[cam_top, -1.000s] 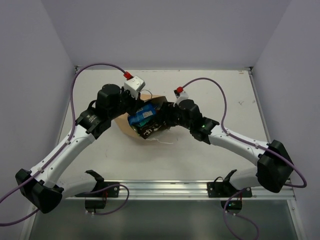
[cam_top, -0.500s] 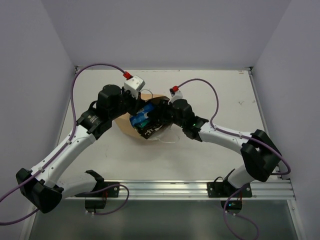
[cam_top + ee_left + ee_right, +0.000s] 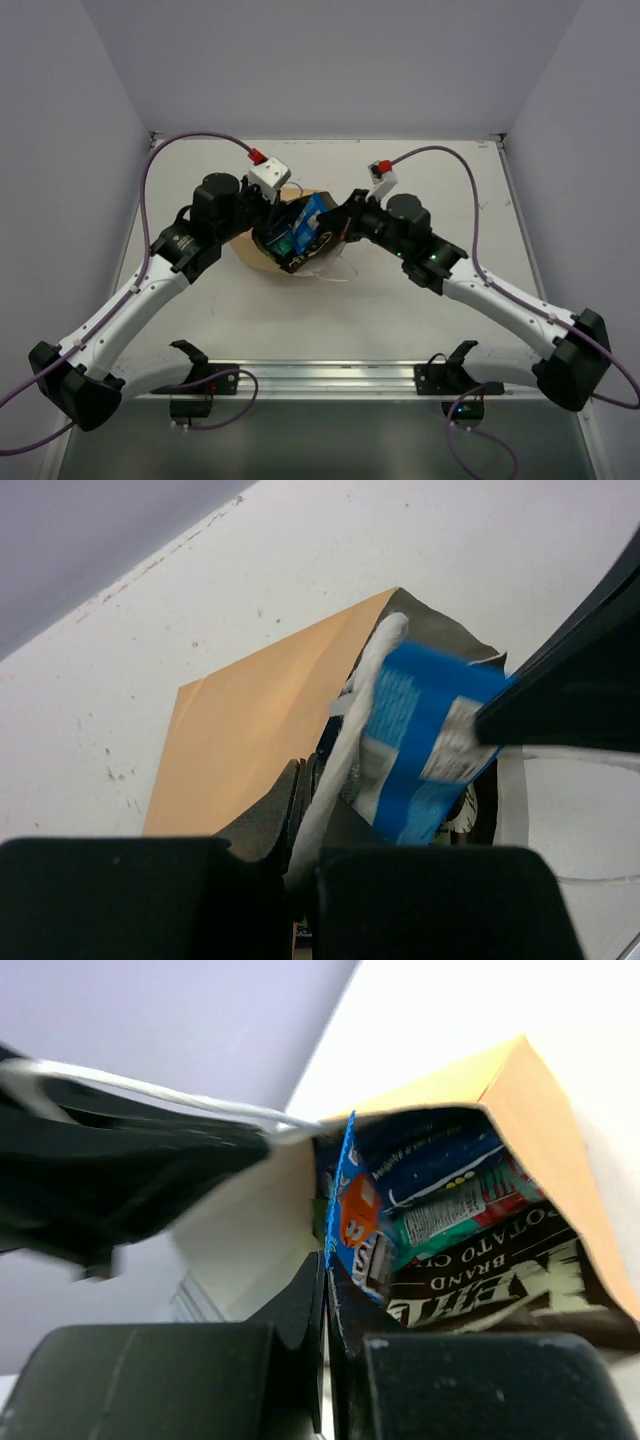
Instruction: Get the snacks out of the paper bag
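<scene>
My left gripper pinches the paper bag's rim at centre frame. My right gripper clamps a blue packet at its mouth. No snack is out yet; the brown chip bag and others sit inside.

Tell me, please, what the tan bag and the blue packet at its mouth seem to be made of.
The paper bag: matte tan kraft paper, going by its flat, sharply creased panel. The blue packet: probably thin printed plastic film, slightly glossy; its pinched edge looks zigzag-cut.
</scene>
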Motion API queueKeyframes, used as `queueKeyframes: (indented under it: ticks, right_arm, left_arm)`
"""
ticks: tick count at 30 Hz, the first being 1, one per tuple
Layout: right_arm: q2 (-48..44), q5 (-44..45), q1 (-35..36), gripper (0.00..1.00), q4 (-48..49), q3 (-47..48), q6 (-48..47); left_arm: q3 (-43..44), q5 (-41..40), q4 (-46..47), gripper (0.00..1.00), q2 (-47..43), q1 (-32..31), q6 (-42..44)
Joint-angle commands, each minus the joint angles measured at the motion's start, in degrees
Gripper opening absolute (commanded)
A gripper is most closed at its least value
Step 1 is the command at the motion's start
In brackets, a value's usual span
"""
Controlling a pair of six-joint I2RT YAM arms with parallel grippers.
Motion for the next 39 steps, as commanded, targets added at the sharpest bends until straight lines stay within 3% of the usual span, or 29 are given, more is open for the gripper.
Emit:
queueKeyframes:
  ticks: [1,8,11,17,21,25,26,30,33,38,39]
  right_arm:
    - [-9.9,0.5,-3.7,0.00,-5.3,0.0,-3.3]
    - [-27.7,1.3,-19.5,0.00,-14.1,-9.2,-6.8]
    - [-30.9,1.9,-25.7,0.00,-16.0,-11.5,-7.1]
    - [-24.9,-1.4,-29.5,0.00,-14.1,-12.9,-4.6]
    - [-18.8,-11.2,-30.1,0.00,-0.4,-16.1,-2.3]
    - [-16.2,-10.3,-30.2,0.00,4.7,-19.2,-1.5]
    - [-15.7,-8.9,-30.3,0.04,4.5,-19.8,-1.7]
    - [-14.5,0.6,-30.5,0.63,-6.3,-20.7,-2.7]
    - [-17.8,2.4,-30.0,0.72,-11.6,-18.6,-8.8]
    - [-23.7,-3.7,-26.1,0.73,-12.9,-14.8,-18.6]
    - [-23.9,-3.6,-22.6,0.73,-13.7,-12.6,-20.3]
  left_arm:
    - [-1.5,-1.3,1.1,0.00,-2.2,-0.1,5.1]
    - [-4.9,0.6,2.8,0.00,-4.4,0.0,9.1]
    - [-5.8,1.4,3.2,0.00,-4.9,0.0,10.8]
    - [-3.3,7.1,1.0,0.00,-3.7,-0.1,12.6]
    - [-3.1,10.9,0.9,0.00,-2.4,-0.1,11.7]
    - [-4.0,13.2,1.0,0.00,-1.3,-0.2,9.5]
    - [-4.3,13.6,1.1,0.00,-1.0,-0.2,8.9]
    - [-4.7,14.5,2.7,0.00,1.1,-0.3,6.6]
    - [-4.6,13.6,3.5,0.00,2.1,-0.3,5.3]
    - [-4.8,11.6,5.4,0.00,2.7,-0.5,1.9]
    - [-4.7,11.6,5.9,0.00,2.8,-0.5,1.3]
